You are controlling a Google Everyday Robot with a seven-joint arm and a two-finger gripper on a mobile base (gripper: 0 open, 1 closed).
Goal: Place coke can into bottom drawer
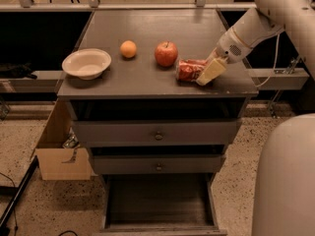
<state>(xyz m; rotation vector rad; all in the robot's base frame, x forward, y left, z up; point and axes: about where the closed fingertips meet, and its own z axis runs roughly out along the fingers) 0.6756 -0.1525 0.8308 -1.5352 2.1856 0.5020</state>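
Nearest, at the foot of the grey cabinet, the bottom drawer [157, 205], a wide shallow grey tray with a dark flat floor and low side walls, stands pulled out; nothing shows on its floor. At the near right a large white rounded part of the robot's body [288, 181] fills the corner. Above the open tray sit two shut grey drawers, each with a small round knob: the middle drawer [187, 165] and, over it, the upper drawer [197, 132]. To the left of the cabinet a brown cardboard box [61, 161] rests on the speckled floor.

On the dark grey cabinet top [147, 26], near its front right edge, the small red coke can [188, 69] with silver ends lies on its side. The cream-coloured gripper [206, 74] is at the can's right end, touching or just against it. The gripper is partly open and closing; whether it has hold of the can cannot be told.

At the left of the top is a shallow cream round bowl [86, 63]. Just left of the can and slightly farther stands a round red apple [166, 54], and left of that a small round orange fruit [128, 48]. The white arm [256, 23] slants up from the gripper to the far right.
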